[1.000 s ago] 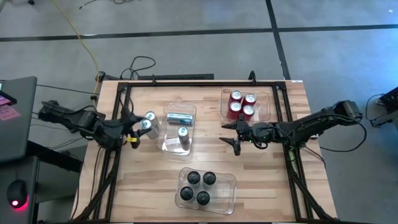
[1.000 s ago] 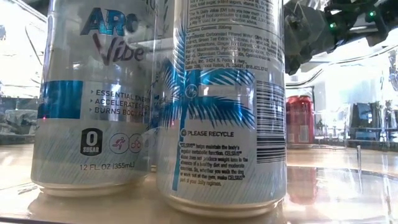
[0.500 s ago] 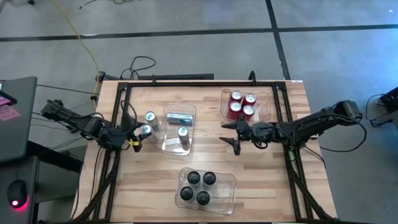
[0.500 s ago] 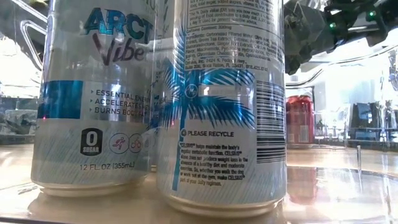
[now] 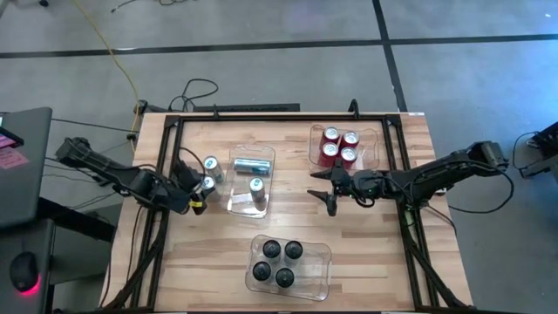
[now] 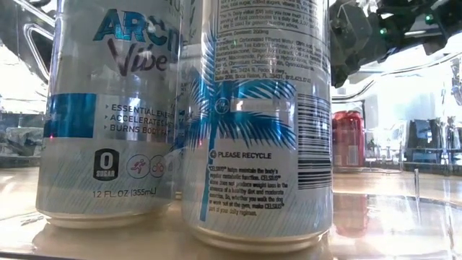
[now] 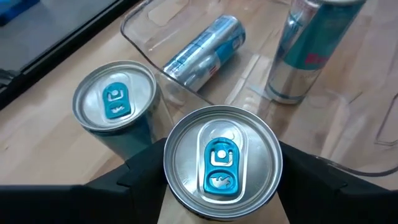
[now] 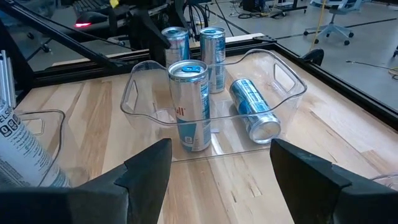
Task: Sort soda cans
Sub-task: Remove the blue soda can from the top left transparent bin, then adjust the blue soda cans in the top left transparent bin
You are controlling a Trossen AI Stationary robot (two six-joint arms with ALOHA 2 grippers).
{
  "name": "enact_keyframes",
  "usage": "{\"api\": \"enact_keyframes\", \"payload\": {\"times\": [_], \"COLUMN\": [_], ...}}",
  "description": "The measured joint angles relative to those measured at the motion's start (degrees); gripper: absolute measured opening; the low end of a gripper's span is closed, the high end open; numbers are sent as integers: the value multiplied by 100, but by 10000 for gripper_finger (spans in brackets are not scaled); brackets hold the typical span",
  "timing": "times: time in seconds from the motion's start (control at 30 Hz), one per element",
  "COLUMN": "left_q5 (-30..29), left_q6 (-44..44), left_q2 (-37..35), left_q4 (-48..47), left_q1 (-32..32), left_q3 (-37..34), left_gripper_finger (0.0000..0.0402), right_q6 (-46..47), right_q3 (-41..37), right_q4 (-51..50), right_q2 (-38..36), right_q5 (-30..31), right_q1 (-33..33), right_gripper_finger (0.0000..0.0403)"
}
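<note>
My left gripper (image 5: 199, 185) is opening around an upright silver-blue soda can (image 7: 222, 163) at the table's left. The can is just outside a clear bin (image 5: 232, 202). A second silver-blue can (image 5: 212, 165) stands on the wood beside it. Inside the bin one silver-blue can (image 5: 251, 164) lies on its side and another (image 5: 256, 185) stands. My right gripper (image 5: 328, 187) hovers open right of that bin, with nothing between its fingers (image 8: 149, 168). Several red cans (image 5: 338, 146) and several black cans (image 5: 277, 262) fill two other bins. My left gripper is loosening from the can's round wall (image 7: 169, 180) just below its top rim, one finger (image 7: 140, 177) on each side. The fingers come from the table's left, slanting down. The can stays upright; whether its base rests on the wood is hidden by the can itself.
A black frame rail (image 5: 166, 174) runs along the table's left side, close to my left arm. In the low view, two silver-blue cans (image 6: 253, 144) stand very near the camera and block most of it. Bare wood lies between the three bins.
My left gripper has sunk with the silver-blue can and drifted slightly toward the table's near edge. The can has stayed upright, next to the other can outside the bin.
</note>
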Motion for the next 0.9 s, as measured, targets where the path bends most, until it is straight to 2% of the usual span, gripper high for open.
{"api": "enact_keyframes", "payload": {"times": [0.23, 0.4, 0.6, 0.7, 0.9], "left_q5": [43, 93, 158, 171, 23], "left_q6": [-191, -121, 234, 845, 2893], "left_q2": [254, 130, -64, -143, -42], "left_q4": [11, 169, 112, 123, 487], "left_q1": [0, 0, 0, 0, 274], "left_q3": [0, 2, 120, 411, 1196], "left_gripper_finger": [271, 279, 315, 334, 352], "right_q6": [-2, 0, 0, 0, -4], "right_q3": [0, 0, 0, 0, 0], "right_q4": [2, 2, 2, 2, 4], "right_q2": [0, 0, -1, 0, 0], "right_q5": [0, 0, 0, 0, 0], "right_q1": [0, 0, 0, 0, -8], "right_gripper_finger": [291, 291, 291, 291, 291]}}
